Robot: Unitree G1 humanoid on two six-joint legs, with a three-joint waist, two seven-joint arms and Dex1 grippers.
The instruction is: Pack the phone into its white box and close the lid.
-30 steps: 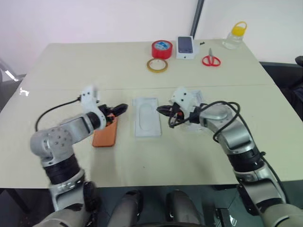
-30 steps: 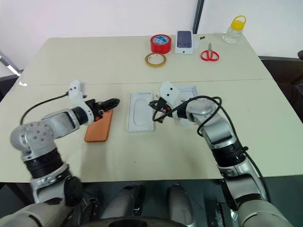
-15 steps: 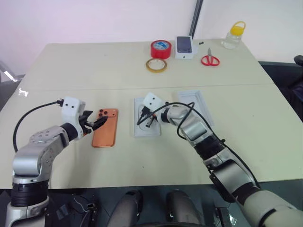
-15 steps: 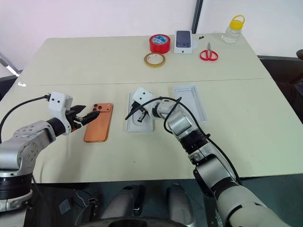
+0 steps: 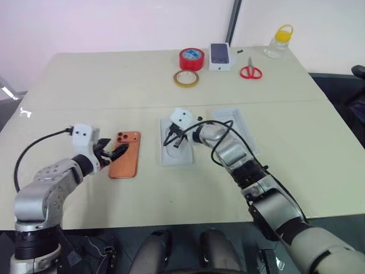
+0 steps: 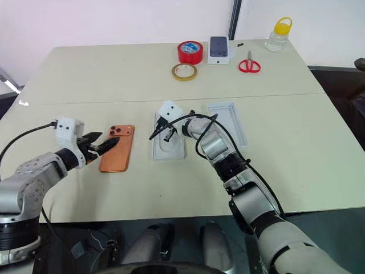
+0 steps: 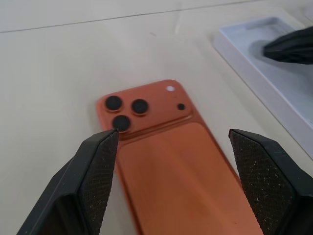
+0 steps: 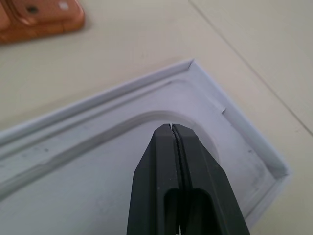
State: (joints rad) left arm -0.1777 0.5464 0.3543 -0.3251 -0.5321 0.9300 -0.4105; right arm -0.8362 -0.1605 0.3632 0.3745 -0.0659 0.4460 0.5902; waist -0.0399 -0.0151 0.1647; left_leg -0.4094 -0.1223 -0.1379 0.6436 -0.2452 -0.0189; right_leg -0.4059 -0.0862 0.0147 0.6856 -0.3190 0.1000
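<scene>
I have the left gripper (image 7: pixel 171 171) spread wide just over the phone (image 5: pixel 125 161), which lies camera-side up on the table (image 5: pixel 114 80), left of the flat white insert (image 5: pixel 177 154); nothing is gripped. The right gripper (image 8: pixel 172 128) is pinched fully shut and empty over the insert's oval recess. To take the phone cleanly I'd straddle its long edges squarely, come low, then close, keeping my right arm out of the way.

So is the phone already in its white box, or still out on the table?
Out. The phone lies flat on the table, camera side up, left of the white insert; the open left gripper straddles it.
</scene>
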